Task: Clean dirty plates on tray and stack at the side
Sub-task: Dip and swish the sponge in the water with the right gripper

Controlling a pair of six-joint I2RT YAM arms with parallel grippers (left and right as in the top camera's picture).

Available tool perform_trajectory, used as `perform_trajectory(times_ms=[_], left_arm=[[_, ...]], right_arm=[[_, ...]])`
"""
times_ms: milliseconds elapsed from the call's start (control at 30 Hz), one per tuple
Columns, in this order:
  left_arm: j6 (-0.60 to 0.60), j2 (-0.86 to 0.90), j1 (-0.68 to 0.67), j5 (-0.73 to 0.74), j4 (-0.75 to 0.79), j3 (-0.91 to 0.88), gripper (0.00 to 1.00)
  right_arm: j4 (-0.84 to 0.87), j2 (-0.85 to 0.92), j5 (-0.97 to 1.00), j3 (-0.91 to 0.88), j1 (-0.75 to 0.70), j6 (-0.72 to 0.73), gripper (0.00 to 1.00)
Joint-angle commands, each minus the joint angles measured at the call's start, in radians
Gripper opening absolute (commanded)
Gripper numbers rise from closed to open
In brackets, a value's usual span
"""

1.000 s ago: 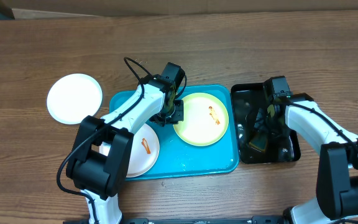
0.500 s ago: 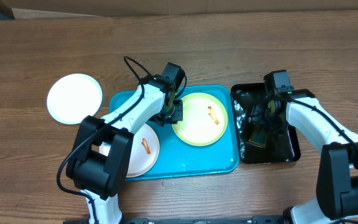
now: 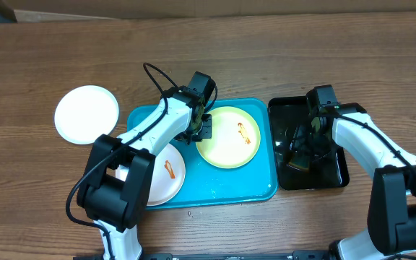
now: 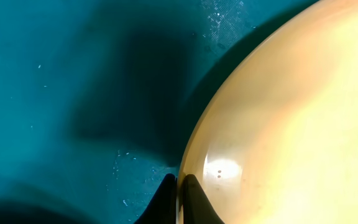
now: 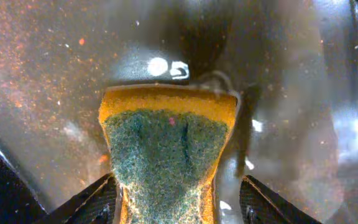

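A pale yellow-green plate [image 3: 230, 141] with an orange smear lies on the right half of the turquoise tray [image 3: 237, 184]. My left gripper [image 3: 202, 128] is shut on this plate's left rim; in the left wrist view its fingers [image 4: 179, 199] pinch the plate's edge [image 4: 278, 124] over the tray floor [image 4: 73, 93]. A white plate [image 3: 166, 177] with an orange smear sits at the tray's front left, partly under my left arm. Another white plate [image 3: 87, 114] lies on the table left of the tray. My right gripper [image 3: 305, 148] is open around a sponge [image 5: 166, 143], with a gap at the right finger [image 5: 178, 190].
A narrow black tray [image 3: 338, 173] stands right of the turquoise tray and holds the yellow-and-green sponge [image 3: 300, 160]; its wet floor [image 5: 42, 74] shows orange specks. Brown cardboard lines the far table edge.
The yellow-green plate has slid a little to the left in my left gripper's hold. My right gripper has shifted slightly over the sponge in the black tray.
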Motion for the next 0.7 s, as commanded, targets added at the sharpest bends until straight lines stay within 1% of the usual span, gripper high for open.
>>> perform_trajectory(times_ms=[0, 33, 100, 133, 167, 267, 467, 633, 667], left_arm=[[0.030, 0.009, -0.004, -0.046, 0.005, -0.002, 0.07], [0.031, 0.009, -0.004, -0.046, 0.004, -0.002, 0.10], [0.032, 0.009, -0.004, -0.046, 0.003, -0.002, 0.22], [0.032, 0.009, -0.004, -0.046, 0.003, -0.002, 0.26], [0.032, 0.009, -0.004, -0.046, 0.002, -0.002, 0.27], [0.032, 0.009, -0.004, -0.038, 0.002, -0.002, 0.27], [0.032, 0.009, -0.006, -0.030, -0.028, -0.002, 0.27], [0.077, 0.009, -0.006, 0.045, -0.046, -0.002, 0.16], [0.077, 0.009, -0.006, 0.046, -0.045, -0.002, 0.11]], right_arm=[[0.005, -0.023, -0.006, 0.023, -0.002, -0.002, 0.64], [0.002, -0.023, -0.006, 0.022, -0.002, -0.002, 0.64], [-0.003, -0.023, -0.007, 0.018, -0.001, -0.002, 0.64], [-0.008, -0.023, -0.007, 0.017, -0.001, -0.002, 0.64], [-0.011, -0.023, -0.007, 0.015, -0.001, -0.002, 0.64], [-0.015, -0.023, -0.010, 0.008, -0.001, -0.002, 0.64], [-0.022, -0.023, -0.106, -0.010, -0.001, -0.002, 0.62], [-0.021, -0.023, -0.100, -0.013, -0.001, -0.002, 0.62], [-0.022, -0.023, -0.100, -0.013, -0.001, -0.002, 0.61]])
